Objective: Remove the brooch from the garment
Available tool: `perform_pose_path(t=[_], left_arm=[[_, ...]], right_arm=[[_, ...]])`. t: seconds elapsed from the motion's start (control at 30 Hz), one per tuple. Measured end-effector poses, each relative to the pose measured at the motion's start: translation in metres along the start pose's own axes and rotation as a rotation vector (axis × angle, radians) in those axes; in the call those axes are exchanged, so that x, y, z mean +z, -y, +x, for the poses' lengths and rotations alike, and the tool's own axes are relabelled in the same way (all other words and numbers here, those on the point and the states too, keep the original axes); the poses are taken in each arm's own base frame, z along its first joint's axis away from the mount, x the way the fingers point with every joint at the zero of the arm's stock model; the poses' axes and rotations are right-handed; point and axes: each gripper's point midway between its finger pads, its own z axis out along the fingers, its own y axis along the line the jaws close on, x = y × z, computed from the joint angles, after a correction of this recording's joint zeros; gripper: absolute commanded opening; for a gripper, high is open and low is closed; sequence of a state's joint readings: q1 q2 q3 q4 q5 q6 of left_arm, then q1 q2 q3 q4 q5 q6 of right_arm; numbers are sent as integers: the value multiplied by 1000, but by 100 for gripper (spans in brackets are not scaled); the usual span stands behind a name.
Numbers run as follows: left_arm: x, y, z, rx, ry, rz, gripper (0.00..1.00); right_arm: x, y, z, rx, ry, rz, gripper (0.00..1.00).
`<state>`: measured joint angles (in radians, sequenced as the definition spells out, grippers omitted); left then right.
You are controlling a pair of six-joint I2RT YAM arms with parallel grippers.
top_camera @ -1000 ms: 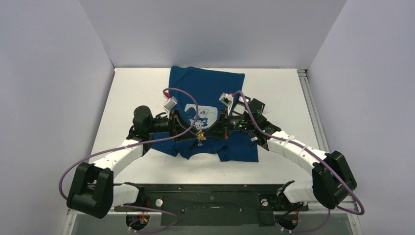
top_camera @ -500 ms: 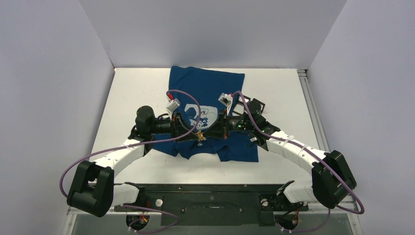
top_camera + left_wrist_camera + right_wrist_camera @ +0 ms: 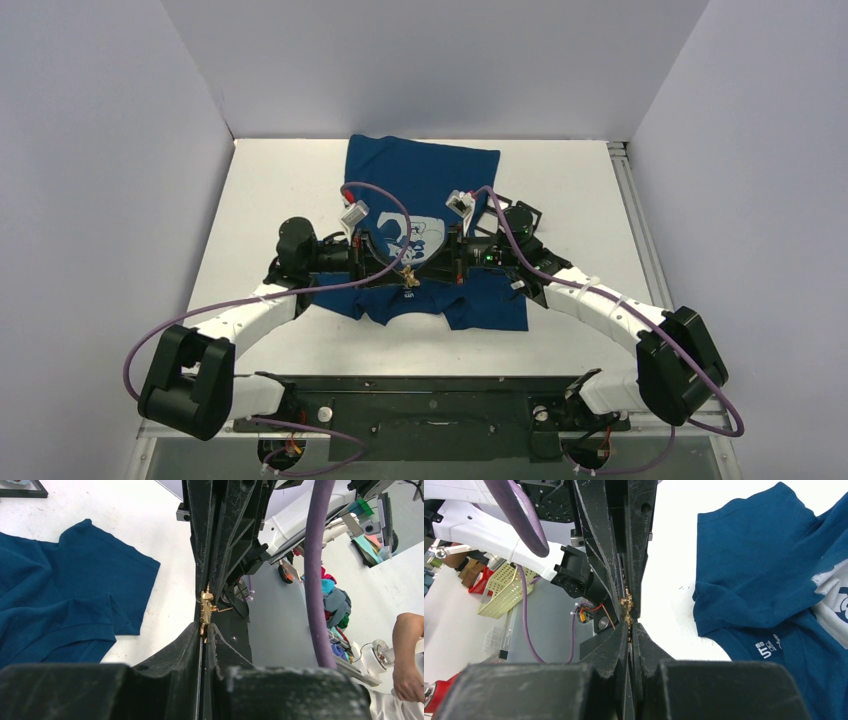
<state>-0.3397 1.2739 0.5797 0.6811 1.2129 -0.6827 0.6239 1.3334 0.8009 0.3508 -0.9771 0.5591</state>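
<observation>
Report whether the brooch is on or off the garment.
Off. The brooch is pinched by the left gripper and right gripper, no fabric on it; the garment lies apart.

We see the shirt (image 3: pixel 420 175) lying on the surface (image 3: pixel 270 190), toward its far middle. Above the shirt's near hem, the left gripper (image 3: pixel 401 276) and right gripper (image 3: pixel 419 276) meet tip to tip from either side, with the brooch (image 3: pixel 409 282) between them, touching both.
</observation>
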Motion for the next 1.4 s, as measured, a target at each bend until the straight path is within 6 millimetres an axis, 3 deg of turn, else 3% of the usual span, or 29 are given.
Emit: perform_pose_path(t=[0.07, 0.2, 0.43, 0.6, 0.8, 1.1, 1.4], left_arm=[[0, 1, 0, -5, 4, 5, 0], [0, 2, 1, -29, 9, 9, 0], [0, -4, 6, -74, 5, -9, 0], [0, -8, 8, -98, 4, -22, 0], [0, -9, 7, -102, 8, -26, 0], [0, -7, 6, -110, 10, -23, 0], [1, -5, 4, -102, 14, -17, 0]], right_arm=[[0, 1, 0, -5, 0, 5, 2], [0, 4, 4, -13, -12, 19, 24], [-2, 11, 11, -6, -35, 49, 36], [-5, 15, 12, -6, -38, 60, 53], [-4, 14, 17, -11, -58, 63, 52], [3, 5, 9, -69, -70, 64, 37], [5, 16, 13, -58, -92, 106, 32]])
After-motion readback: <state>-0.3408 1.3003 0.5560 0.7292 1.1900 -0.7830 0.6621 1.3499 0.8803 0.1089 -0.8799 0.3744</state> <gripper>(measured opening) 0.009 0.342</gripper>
